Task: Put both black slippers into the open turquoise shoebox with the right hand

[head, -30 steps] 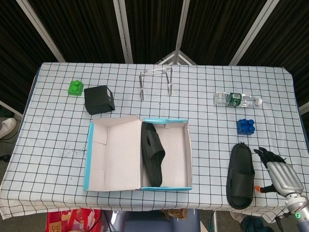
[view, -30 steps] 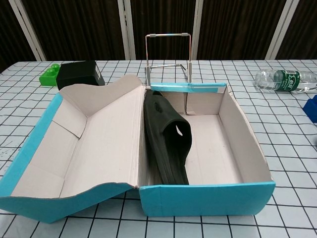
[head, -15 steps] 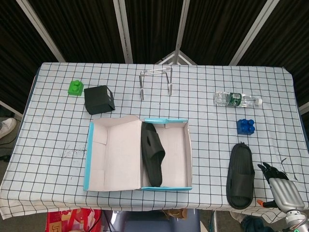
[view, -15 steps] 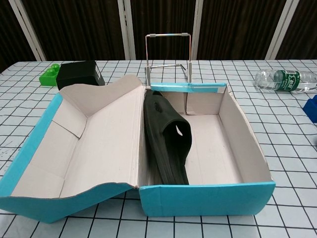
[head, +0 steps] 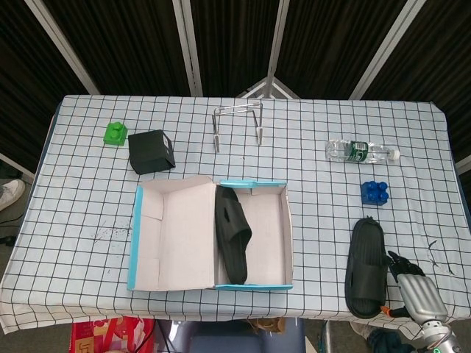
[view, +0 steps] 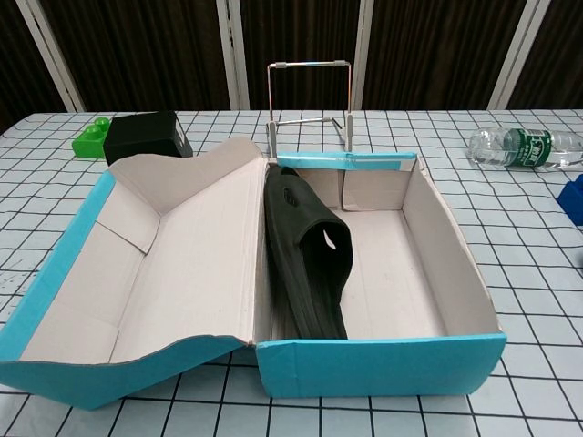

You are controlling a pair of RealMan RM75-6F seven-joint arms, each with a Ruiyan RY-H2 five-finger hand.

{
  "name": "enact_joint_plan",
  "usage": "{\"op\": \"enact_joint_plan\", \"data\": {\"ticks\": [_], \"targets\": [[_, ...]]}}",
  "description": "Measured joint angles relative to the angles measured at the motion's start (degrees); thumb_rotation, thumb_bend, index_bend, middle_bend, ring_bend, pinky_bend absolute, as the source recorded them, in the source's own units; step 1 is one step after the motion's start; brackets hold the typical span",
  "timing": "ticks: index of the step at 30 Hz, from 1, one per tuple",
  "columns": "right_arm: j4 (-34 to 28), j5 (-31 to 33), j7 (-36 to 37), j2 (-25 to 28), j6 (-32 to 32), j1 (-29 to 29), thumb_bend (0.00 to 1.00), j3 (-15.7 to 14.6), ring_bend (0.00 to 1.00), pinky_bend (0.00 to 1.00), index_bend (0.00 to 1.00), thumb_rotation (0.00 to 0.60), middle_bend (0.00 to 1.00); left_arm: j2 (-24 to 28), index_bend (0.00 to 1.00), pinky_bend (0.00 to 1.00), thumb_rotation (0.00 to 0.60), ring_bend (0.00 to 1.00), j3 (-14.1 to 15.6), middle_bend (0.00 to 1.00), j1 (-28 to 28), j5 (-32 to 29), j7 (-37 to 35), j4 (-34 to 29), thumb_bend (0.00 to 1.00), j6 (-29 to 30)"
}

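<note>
The open turquoise shoebox (head: 283,220) lies at the table's middle front, its lid folded out to the left. One black slipper (head: 232,235) leans on its side along the left wall inside the shoebox (view: 373,362), seen close up as the slipper (view: 310,255) in the chest view. The second black slipper (head: 366,268) lies flat on the checked cloth to the right of the box. My right hand (head: 412,288) is at the front right corner, holding nothing, its dark fingertips (head: 399,265) close beside that slipper's right edge. My left hand is in neither view.
A blue block (head: 374,192) and a lying water bottle (head: 360,151) sit behind the loose slipper. A wire stand (head: 238,125), a black box (head: 151,151) and a green block (head: 114,133) stand further back. The table's front edge runs just below my hand.
My right hand has drawn back toward the front edge and shifted left, closer to the loose slipper's right side. Both slippers and the box have stayed put.
</note>
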Motion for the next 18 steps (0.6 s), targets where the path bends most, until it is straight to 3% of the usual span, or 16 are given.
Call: {"op": "enact_joint_plan", "data": {"ticks": [18], "targets": [[0.4,0.0,-3.0,-4.7,-1.2,-0.5,0.12,2.0,0.08,0.14,0.09,0.6,0.05,0.1,0.23,0.1,0.6,0.03,-0.3,0.05,0.1,-0.3,-0.6,0.3,0.64,0.1]]}}
